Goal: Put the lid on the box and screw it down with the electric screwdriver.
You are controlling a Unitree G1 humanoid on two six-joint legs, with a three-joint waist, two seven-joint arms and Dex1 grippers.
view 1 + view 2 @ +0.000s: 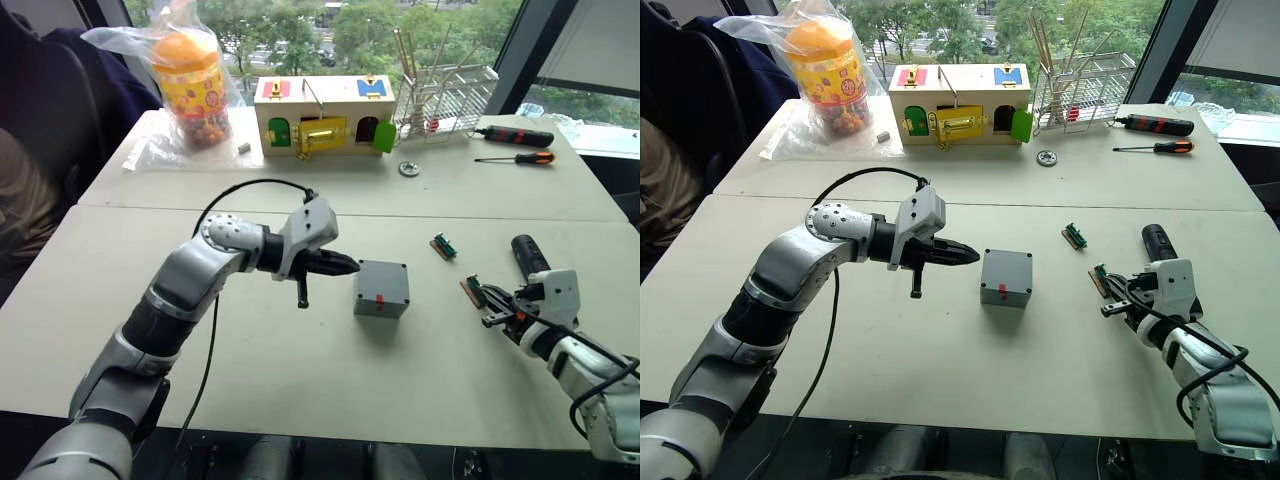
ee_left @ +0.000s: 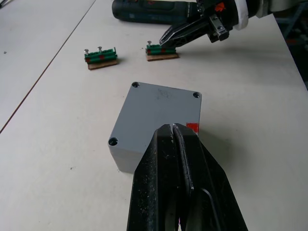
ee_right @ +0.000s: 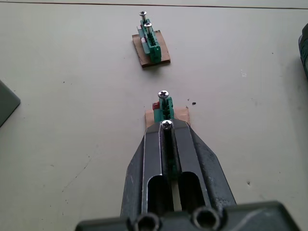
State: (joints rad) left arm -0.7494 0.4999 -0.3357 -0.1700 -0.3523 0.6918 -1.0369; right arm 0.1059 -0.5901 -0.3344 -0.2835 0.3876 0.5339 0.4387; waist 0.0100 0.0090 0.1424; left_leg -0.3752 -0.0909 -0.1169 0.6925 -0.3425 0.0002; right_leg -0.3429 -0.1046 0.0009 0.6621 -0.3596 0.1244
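Observation:
The grey box [image 1: 380, 298] stands mid-table with a red mark on its near side. The lid [image 2: 161, 107] sits flat on top of it, with round screw spots at its corners. My left gripper [image 1: 347, 265] is shut and empty, its tips just left of the box at the lid's edge. The electric screwdriver [image 1: 527, 254] lies on the table to the right. Just in front of it my right gripper [image 3: 167, 126] is shut on a screw standing in a green holder [image 3: 164, 109] on a brown base.
A second green screw holder [image 1: 444, 246] lies between box and screwdriver. At the back stand a wooden box with coloured doors [image 1: 322, 112], a wire rack [image 1: 442, 98], two hand screwdrivers [image 1: 516, 136], a metal ring [image 1: 409, 168] and a bagged snack jar [image 1: 190, 85].

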